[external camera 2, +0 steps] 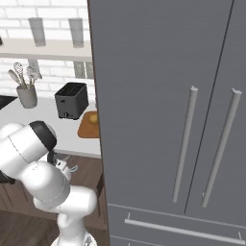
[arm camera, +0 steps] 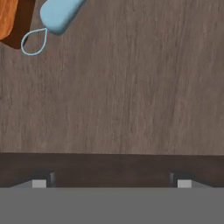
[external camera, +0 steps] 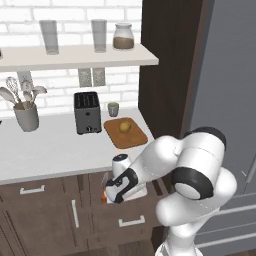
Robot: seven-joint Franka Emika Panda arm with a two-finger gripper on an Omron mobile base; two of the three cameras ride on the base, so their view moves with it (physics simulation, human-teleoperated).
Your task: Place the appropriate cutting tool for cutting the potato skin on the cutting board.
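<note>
Wooden drawer floor [arm camera: 131, 96], fingers [arm camera: 39, 183] spread wide, empty

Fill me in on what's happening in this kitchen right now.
The robot arm is reaching down into an open drawer below the counter, its gripper low over the drawer. In the hand view the light blue peeler lies on the wooden drawer floor beside an orange handle, ahead of the fingers, which are spread and hold nothing. On the counter, the potato sits on the cutting board, next to the toaster.
</note>
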